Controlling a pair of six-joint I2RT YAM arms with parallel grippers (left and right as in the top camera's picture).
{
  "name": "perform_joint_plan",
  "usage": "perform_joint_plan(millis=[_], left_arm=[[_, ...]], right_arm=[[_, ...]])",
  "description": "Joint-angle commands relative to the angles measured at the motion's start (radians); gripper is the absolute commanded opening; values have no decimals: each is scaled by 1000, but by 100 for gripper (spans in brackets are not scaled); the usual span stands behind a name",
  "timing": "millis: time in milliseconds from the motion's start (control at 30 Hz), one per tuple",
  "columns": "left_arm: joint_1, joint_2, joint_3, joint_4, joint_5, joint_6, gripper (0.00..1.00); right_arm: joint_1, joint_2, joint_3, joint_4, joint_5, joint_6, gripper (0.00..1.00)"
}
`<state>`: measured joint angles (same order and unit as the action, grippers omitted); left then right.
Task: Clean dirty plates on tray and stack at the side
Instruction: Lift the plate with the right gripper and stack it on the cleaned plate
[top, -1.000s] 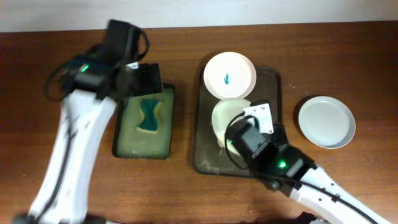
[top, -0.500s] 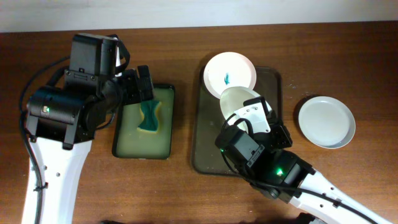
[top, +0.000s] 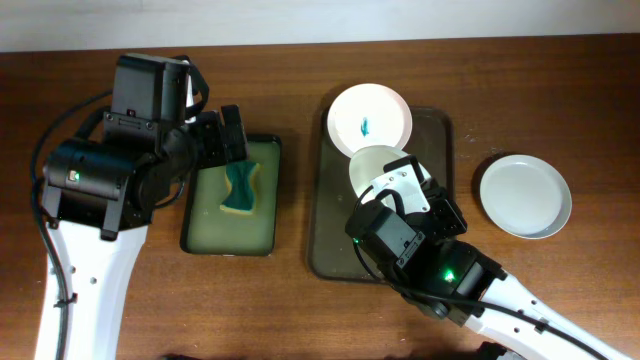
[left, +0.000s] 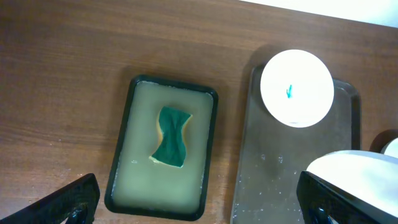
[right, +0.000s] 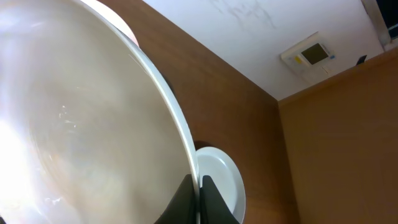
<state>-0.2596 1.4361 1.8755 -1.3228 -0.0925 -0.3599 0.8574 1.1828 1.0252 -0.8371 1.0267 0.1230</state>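
Tilting over the tray (top: 328, 245), a glossy pale plate (top: 372, 162) is hanging pinched in the right claw (top: 398, 188), beside a teal-smeared plate (top: 370, 120). Left wrist: the left claw (left: 200, 202) is gaping empty above the sponge (left: 171, 137) in its basin (left: 140, 180), left of the tray. Right wrist: fingers (right: 216, 208) are clamping the rim.

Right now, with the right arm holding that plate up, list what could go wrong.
1. The right end effector pinches the lifted plate only at its rim, tilted; it could slip onto the tray.
2. It hangs right by the stained plate; a swing might knock that one.
3. The sponge lies in its basin; the plate may reach the side plate unwiped.
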Motion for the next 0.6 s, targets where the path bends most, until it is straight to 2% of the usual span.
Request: perform_joint_plan(millis=[0,200,267,333,367,433,467,567], left_arm=[[0,2,4,1,10,-9,100],[0,2,4,1,10,-9,100],[1,2,4,2,10,-9,100],[0,2,4,2,10,-9,99],[0,2,4,2,10,-9,99],[0,2,4,2,10,-10,99],[0,2,4,1,10,-9,99],[1,2,4,0,10,-9,99]], right_arm=[[6,2,29,3,2,1,4],[5,2,29,-4,2,18,4],[-1,2,29,-10,2,120,4],[-54,2,29,-36,-24,289,4],[-117,2,29,-47,-107,348,4],[-311,2,29,-47,-405,355,4],[-463,2,30,-47,-591,317,4],[-869,3,30,-38,-945,196,4]])
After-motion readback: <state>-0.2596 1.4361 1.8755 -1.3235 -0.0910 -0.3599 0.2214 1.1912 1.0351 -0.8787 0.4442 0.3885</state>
